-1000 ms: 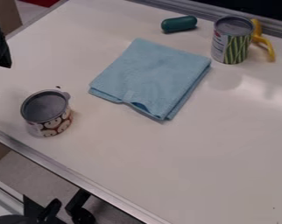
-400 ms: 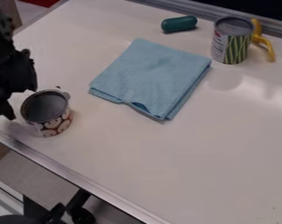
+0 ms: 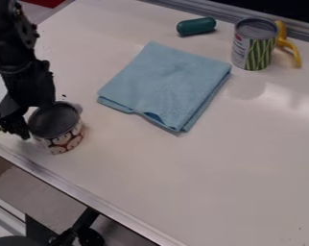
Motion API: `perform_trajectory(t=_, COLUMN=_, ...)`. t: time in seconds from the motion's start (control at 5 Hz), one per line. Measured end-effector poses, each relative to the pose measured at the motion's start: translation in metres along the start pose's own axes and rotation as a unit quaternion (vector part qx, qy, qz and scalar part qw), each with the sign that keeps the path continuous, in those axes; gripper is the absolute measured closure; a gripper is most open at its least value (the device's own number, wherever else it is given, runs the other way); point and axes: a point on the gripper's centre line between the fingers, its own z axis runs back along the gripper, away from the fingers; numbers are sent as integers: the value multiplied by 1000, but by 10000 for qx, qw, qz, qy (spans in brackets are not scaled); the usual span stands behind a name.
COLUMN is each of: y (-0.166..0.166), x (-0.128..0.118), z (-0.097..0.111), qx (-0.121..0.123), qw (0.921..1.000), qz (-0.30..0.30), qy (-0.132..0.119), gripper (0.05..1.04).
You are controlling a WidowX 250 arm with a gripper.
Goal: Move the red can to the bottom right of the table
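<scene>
At the left of the table, the black gripper [image 3: 32,115] is at the upper-left side of the red can, its fingers apart. One finger is beside the can's left side and the other is at the back of its rim. The short red and white can [image 3: 62,141] with a grey top stands upright near the table's left front edge. Part of its upper-left rim is hidden behind the gripper. The white table [image 3: 227,178] extends to the bottom right.
A folded blue cloth [image 3: 167,84] lies right of the can. Toward the back are a green capsule-shaped object [image 3: 196,26], a tall green-patterned can [image 3: 253,45] and a yellow object [image 3: 289,45]. A metal edge [image 3: 87,192] borders the front left.
The gripper has come in from the upper left and moved right and down to the red can. The can has shifted slightly right and toward the front.
</scene>
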Motion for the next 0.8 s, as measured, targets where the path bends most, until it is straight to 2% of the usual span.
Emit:
perform_trajectory(t=0.4, y=3, x=29, z=5, qx=15, qw=9999, qz=-100, qy=-83, gripper=83)
perform_trajectory(t=0.6, y=4, x=47, z=10, qx=-61, qw=9997, qz=2, qy=-247, gripper=84)
perform_trajectory(t=0.8, y=8, x=68, z=13, qx=-58, qw=9997, qz=69, qy=-245, gripper=83)
